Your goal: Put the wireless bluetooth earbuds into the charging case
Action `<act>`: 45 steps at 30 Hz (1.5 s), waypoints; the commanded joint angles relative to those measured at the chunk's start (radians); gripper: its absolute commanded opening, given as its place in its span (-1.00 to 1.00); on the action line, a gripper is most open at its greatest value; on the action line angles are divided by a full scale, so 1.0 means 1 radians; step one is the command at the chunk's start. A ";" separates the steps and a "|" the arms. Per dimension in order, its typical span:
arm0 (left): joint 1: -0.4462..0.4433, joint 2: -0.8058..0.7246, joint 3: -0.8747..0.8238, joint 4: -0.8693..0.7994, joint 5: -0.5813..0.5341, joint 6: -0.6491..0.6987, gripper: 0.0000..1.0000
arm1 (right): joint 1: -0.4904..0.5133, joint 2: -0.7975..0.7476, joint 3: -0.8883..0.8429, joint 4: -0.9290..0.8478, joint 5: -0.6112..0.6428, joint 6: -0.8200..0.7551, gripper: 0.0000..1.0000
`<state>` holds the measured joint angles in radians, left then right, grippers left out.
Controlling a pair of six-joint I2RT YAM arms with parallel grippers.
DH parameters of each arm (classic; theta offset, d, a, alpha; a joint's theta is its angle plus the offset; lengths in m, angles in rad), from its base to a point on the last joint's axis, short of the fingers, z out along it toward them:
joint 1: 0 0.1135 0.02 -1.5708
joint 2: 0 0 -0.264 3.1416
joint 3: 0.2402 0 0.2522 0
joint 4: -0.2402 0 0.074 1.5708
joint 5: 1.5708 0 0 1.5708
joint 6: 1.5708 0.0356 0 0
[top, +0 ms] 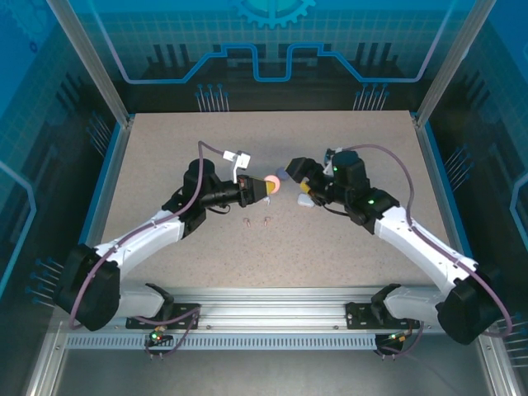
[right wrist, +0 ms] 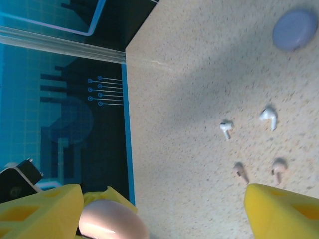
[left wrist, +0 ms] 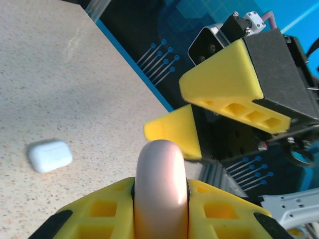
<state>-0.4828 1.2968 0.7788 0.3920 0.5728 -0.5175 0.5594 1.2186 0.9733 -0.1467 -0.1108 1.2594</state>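
Two pincers meet over the middle of the tabletop [top: 165,148]. The left pincer [left wrist: 160,185] is clamped tight on the pink charging case [left wrist: 160,167]. We see the case wedged on edge between its yellow fingers [left wrist: 99,211], with the rounded end poking out past the tips.

The right pincer [right wrist: 163,199] faces it with jaws spread wide and nothing gripped. The pink case sits just beside one of its fingers [right wrist: 42,209]; we can't tell whether they touch.

Moving out from the right pincer, two pink earbuds [right wrist: 240,172] lie side by side on the tabletop. In the top view they are just on the near side of the left pincer. Two white earbuds [right wrist: 227,127] lie a little beyond the pink pair, slightly apart from each other. All four earbuds are loose on the tabletop, well apart from the cases.

A purple case [right wrist: 295,29] lies flat further out again, past the white pair. In the left wrist view we also see a white case [left wrist: 50,156] lying flat on the tabletop, off to the side of the held pink case and well apart from it.
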 commanded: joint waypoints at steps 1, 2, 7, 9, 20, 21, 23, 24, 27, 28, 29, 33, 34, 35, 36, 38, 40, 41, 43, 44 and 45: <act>-0.016 -0.042 -0.003 -0.016 -0.093 0.091 -1.00 | 0.056 0.039 0.082 -0.030 0.104 0.160 0.71; -0.018 -0.042 -0.001 -0.016 -0.094 0.095 -1.00 | 0.066 0.053 0.091 -0.023 0.110 0.170 0.71; -0.033 -0.030 0.012 -0.006 -0.108 0.109 -1.00 | 0.112 0.122 0.143 -0.003 0.120 0.214 0.70; -0.039 -0.024 0.018 -0.004 -0.115 0.114 -1.00 | 0.130 0.143 0.156 0.012 0.121 0.221 0.69; -0.050 -0.021 0.026 0.013 -0.155 0.126 -1.00 | 0.168 0.173 0.165 0.039 0.132 0.254 0.50; -0.050 -0.019 0.025 0.012 -0.158 0.126 -1.00 | 0.169 0.173 0.164 0.043 0.132 0.257 0.47; -0.051 -0.019 0.022 0.016 -0.165 0.125 -1.00 | 0.172 0.174 0.160 0.058 0.128 0.266 0.35; -0.051 -0.019 0.020 0.019 -0.166 0.125 -1.00 | 0.174 0.174 0.159 0.064 0.126 0.271 0.30; -0.051 -0.016 0.019 0.021 -0.172 0.125 -1.00 | 0.174 0.179 0.157 0.075 0.117 0.283 0.10; -0.051 -0.015 0.019 0.022 -0.173 0.126 -1.00 | 0.173 0.178 0.153 0.082 0.116 0.286 0.05; -0.051 -0.014 0.020 0.022 -0.175 0.125 -1.00 | 0.174 0.178 0.151 0.086 0.115 0.291 0.01; -0.053 -0.011 0.020 0.027 -0.180 0.128 -1.00 | 0.173 0.178 0.146 0.091 0.119 0.299 -0.14; -0.054 -0.011 0.019 0.028 -0.183 0.128 -1.00 | 0.173 0.178 0.146 0.091 0.121 0.301 -0.17; -0.053 -0.012 0.018 0.031 -0.186 0.125 -1.00 | 0.173 0.178 0.146 0.091 0.123 0.304 -0.19; -0.054 -0.013 0.015 0.035 -0.193 0.123 -0.94 | 0.174 0.176 0.144 0.091 0.128 0.308 -0.20; -0.054 -0.019 0.006 0.050 -0.206 0.115 -0.74 | 0.172 0.176 0.140 0.091 0.136 0.314 -0.21; -0.054 -0.025 -0.002 0.057 -0.215 0.111 -0.57 | 0.172 0.173 0.136 0.090 0.142 0.319 -0.22; -0.054 -0.029 -0.005 0.058 -0.218 0.111 -0.52 | 0.170 0.173 0.133 0.088 0.146 0.323 -0.22; -0.054 -0.037 -0.012 0.063 -0.226 0.108 -0.44 | 0.169 0.170 0.130 0.084 0.152 0.325 -0.22; -0.054 -0.041 -0.015 0.063 -0.229 0.108 -0.42 | 0.167 0.171 0.129 0.082 0.152 0.326 -0.22; -0.053 -0.045 -0.018 0.063 -0.233 0.108 -0.42 | 0.165 0.170 0.126 0.080 0.152 0.328 -0.22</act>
<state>-0.5285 1.2797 0.7776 0.4213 0.3840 -0.4183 0.7174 1.3937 1.1126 -0.0856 0.0235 1.5646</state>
